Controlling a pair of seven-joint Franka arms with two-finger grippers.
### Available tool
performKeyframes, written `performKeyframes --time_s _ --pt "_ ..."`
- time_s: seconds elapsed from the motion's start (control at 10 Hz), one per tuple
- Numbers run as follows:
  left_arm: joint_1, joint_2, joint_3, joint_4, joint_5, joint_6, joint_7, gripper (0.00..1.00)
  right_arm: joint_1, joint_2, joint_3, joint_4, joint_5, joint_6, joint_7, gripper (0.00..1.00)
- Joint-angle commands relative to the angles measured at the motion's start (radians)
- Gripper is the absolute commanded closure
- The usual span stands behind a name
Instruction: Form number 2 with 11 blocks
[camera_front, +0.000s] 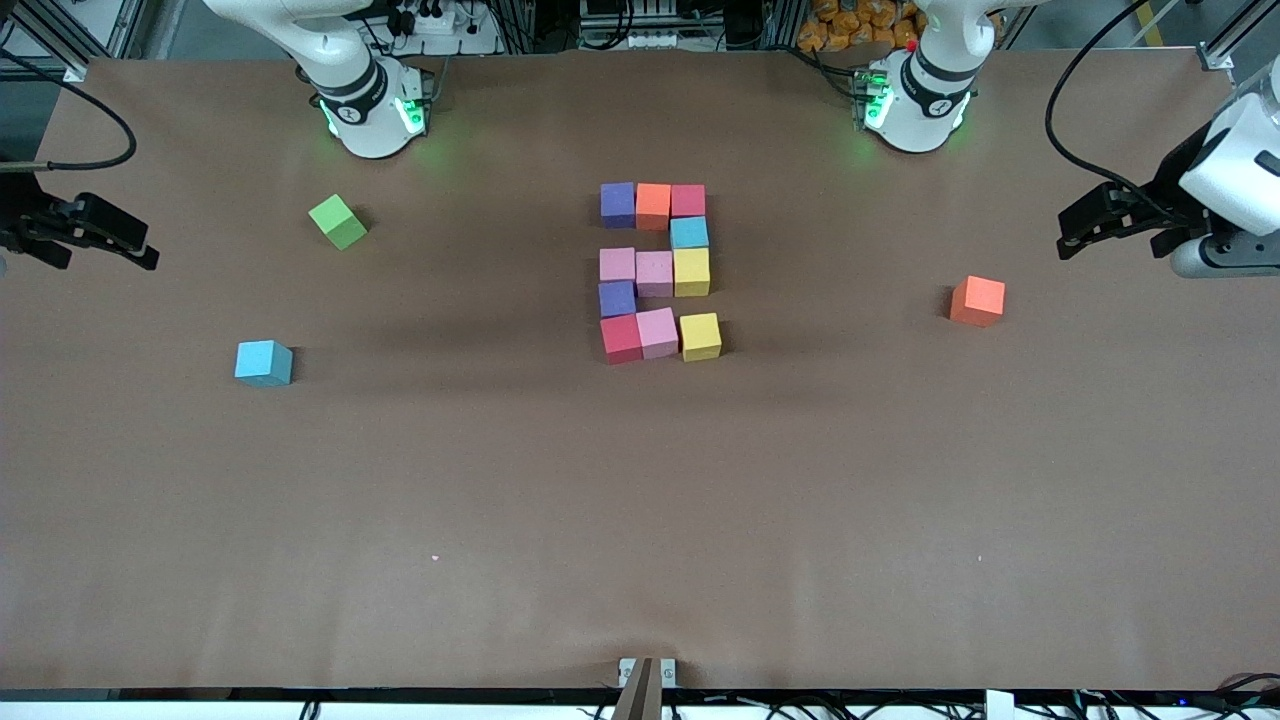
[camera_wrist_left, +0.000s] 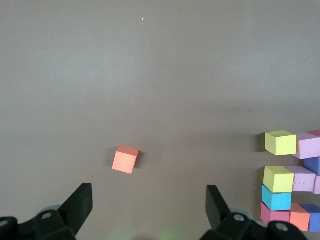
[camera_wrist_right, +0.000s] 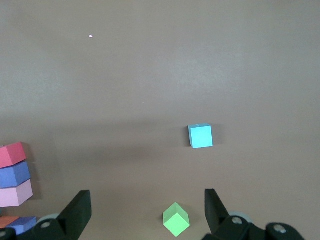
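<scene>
While the number 2 (camera_front: 658, 272) sat mid-frame, both arms waited at the side edges. The left gripper (camera_front: 1085, 228) and right gripper (camera_front: 125, 245) gaped wide, empty. Bare table (camera_front: 640, 520) filled the lower frame.

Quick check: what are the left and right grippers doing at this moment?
Left gripper: jaws open, holding nothing.
Right gripper: jaws open, holding nothing.

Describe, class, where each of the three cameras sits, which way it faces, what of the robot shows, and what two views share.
Front view: high across the table, facing both bases; left gripper and right gripper wait at the table's ends.
Left wrist view: on the left arm, looking down past open jaws at a loose orange cube.
Right wrist view: on the right arm, looking down past open jaws at a loose blue cube and green cube.
Shared: both wrist views catch the number 2.
</scene>
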Motion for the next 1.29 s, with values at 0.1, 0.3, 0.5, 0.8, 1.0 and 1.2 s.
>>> performKeyframes --time_s 0.1,0.3,0.5,0.8,1.0,1.2 --pt "0.01 0.009 0.005 0.023 -0.018 0.016 0.008 0.0 -0.009 -0.008 0.011 -0.004 0.001 0.005 -0.011 0.0" --pt "0.008 0.006 0.007 0.023 -0.01 0.024 0.014 0.0 -0.009 -0.008 0.011 -0.004 0.001 0.005 -0.011 0.0" --pt "-0.004 0.014 0.026 0.023 -0.005 0.033 0.02 0.0 -0.009 -0.008 0.011 -0.004 0.001 0.005 -0.011 0.0" --pt "-0.102 0.014 0.126 0.02 -0.002 0.041 0.02 0.0 -0.009 -0.008 0.011 -0.004 0.001 0.005 -0.011 0.0" --pt "-0.17 0.014 0.217 0.02 -0.01 0.042 0.02 0.0 -0.009 -0.008 0.011 -0.004 0.001 0.004 -0.011 0.0" --pt "-0.162 0.009 0.215 0.02 -0.011 0.041 0.022 0.0 -0.009 -0.008 0.011 -0.005 0.001 0.004 -0.011 0.0"
